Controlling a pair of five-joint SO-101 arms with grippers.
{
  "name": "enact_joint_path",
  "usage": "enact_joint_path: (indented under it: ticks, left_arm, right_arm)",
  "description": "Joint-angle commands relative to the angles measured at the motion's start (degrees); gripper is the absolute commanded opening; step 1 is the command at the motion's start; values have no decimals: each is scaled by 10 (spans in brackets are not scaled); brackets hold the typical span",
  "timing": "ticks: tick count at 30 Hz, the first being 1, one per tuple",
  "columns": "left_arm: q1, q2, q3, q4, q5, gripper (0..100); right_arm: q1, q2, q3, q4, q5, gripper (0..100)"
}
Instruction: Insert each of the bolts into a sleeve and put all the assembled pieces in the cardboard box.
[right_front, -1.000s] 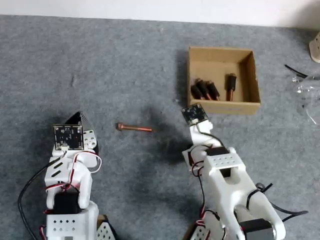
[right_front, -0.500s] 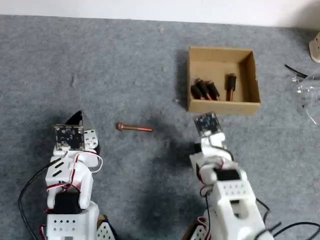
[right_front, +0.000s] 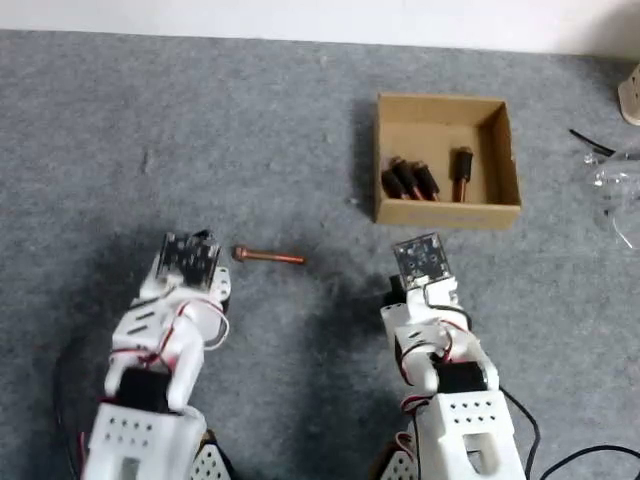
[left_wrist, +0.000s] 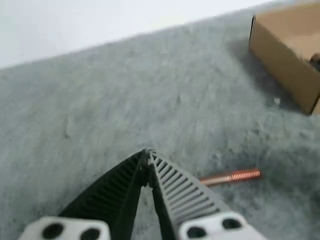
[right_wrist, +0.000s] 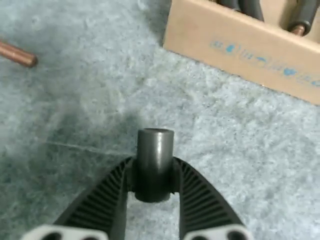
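Copper bolt (right_front: 270, 257) lies beside the closed left tool (left_wrist: 149, 155); right tool (right_wrist: 152, 167) clamps a sleeve (right_wrist: 156, 145) near the cardboard box (right_front: 440, 213)

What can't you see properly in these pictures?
- Left wrist view: one end of the bolt is hidden behind the jaws of the left gripper.
- Left wrist view: the cardboard box is cut off by the picture's edge, and its wall hides the inside.
- Right wrist view: the assembled pieces are cut off by the edge and partly hidden behind the box wall.
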Motion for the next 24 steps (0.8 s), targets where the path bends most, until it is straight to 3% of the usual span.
enact_joint_path:
  ticks: [1, 5, 11, 18, 22, 24]
  left_arm:
    - [10, 215, -129, 2, 7, 11]
    - [10, 397, -223, 1, 127, 11]
    - [11, 577, -332, 30, 430, 115]
    - [80, 644, -374, 44, 439, 125]
    - [94, 659, -377, 45, 564, 130]
    - [84, 663, -378, 44, 593, 130]
  right_arm:
    - [9, -13, -2, 0, -6, 5]
    - [9, -13, -2, 0, -4, 5]
    - [9, -13, -2, -1, -4, 5]
    - [9, -13, -2, -1, -4, 5]
    - [9, -13, -2, -1, -4, 5]
    - [9, -13, -2, -1, -4, 5]
